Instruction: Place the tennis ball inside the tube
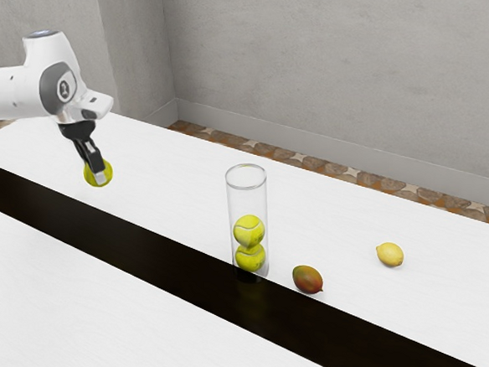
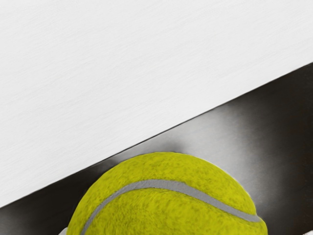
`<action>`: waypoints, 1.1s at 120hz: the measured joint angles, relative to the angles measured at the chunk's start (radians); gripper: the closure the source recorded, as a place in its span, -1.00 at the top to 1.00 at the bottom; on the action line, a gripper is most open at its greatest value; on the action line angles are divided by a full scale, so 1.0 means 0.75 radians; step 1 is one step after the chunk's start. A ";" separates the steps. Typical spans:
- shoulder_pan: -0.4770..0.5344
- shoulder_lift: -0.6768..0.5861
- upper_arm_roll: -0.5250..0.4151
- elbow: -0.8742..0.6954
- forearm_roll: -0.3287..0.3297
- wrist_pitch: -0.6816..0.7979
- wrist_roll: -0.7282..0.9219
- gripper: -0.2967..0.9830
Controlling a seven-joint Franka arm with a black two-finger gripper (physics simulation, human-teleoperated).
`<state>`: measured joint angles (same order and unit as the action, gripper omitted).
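While the hand (image 1: 100, 172) clasps the tennis ball (image 2: 161, 210) between its fingertips, both hang raised; the tube (image 1: 248, 196) stands well apart.

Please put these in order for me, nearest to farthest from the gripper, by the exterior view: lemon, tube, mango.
1. Tube, standing near the exterior view's middle.
2. Mango, just past the tube.
3. Lemon, nearest the exterior view's right.

The smooth white jointed arm (image 1: 7, 91) enters from the exterior view's left, its rounded white wrist (image 1: 59, 78) bent downward. Below it, the black two-finger gripper (image 1: 100, 174) slants down toward the exterior view's right, raised, its fingers (image 1: 93, 158) clamped in a grasp.
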<state>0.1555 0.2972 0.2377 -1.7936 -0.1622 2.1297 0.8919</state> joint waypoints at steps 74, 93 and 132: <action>-0.339 -0.278 0.002 -0.019 -0.003 -0.214 -0.023 -0.02; -0.404 -0.253 -0.006 0.040 -0.003 -0.226 -0.028 -0.02; -0.471 -0.179 -0.118 0.205 -0.003 -0.270 -0.060 -0.01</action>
<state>-0.1979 0.1631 0.1494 -1.6401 -0.1646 1.9275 0.8468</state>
